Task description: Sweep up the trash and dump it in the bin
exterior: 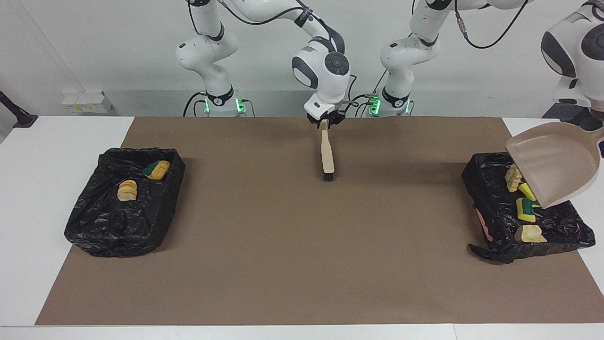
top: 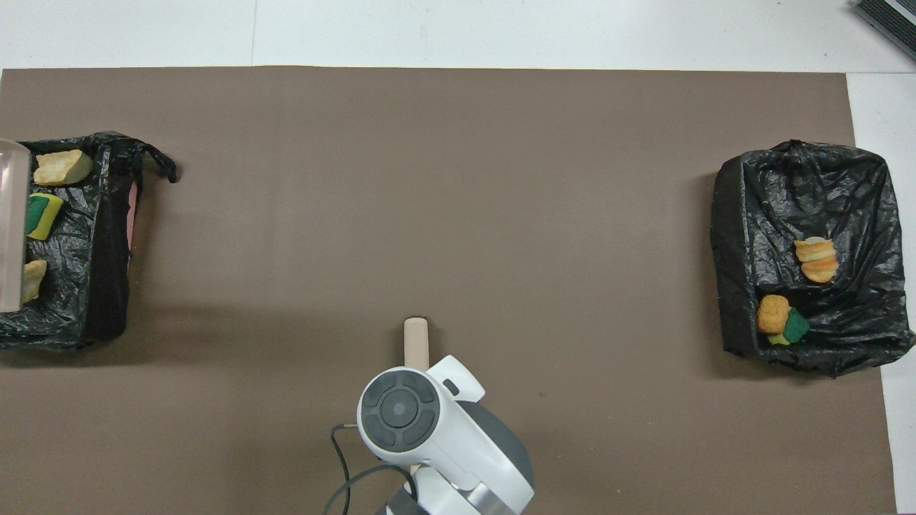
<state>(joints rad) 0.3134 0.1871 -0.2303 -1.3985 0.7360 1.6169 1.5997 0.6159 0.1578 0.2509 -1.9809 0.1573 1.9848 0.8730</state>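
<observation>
The beige dustpan (exterior: pixel 554 165) hangs tilted, mouth down, over the black-lined bin (exterior: pixel 486 208) at the left arm's end; its edge (top: pixel 10 222) shows in the overhead view. My left gripper (exterior: pixel 598 136) holds its handle at the frame's edge. In that bin lie several pieces of trash: tan chunks (exterior: pixel 512 177) (exterior: pixel 531 233) and yellow-green sponges (exterior: pixel 524 210) (top: pixel 41 217). My right gripper (exterior: pixel 325 121) is at the top end of the beige brush (exterior: pixel 326 151), whose dark bristles rest on the brown mat. The brush's end (top: pixel 416 336) pokes out from under the right arm.
A second black-lined bin (exterior: pixel 108 222) stands at the right arm's end, holding an orange-brown lump with a green sponge (exterior: pixel 158 170) and a pale bread-like lump (exterior: pixel 126 190). The brown mat (exterior: pixel 302 259) covers most of the white table.
</observation>
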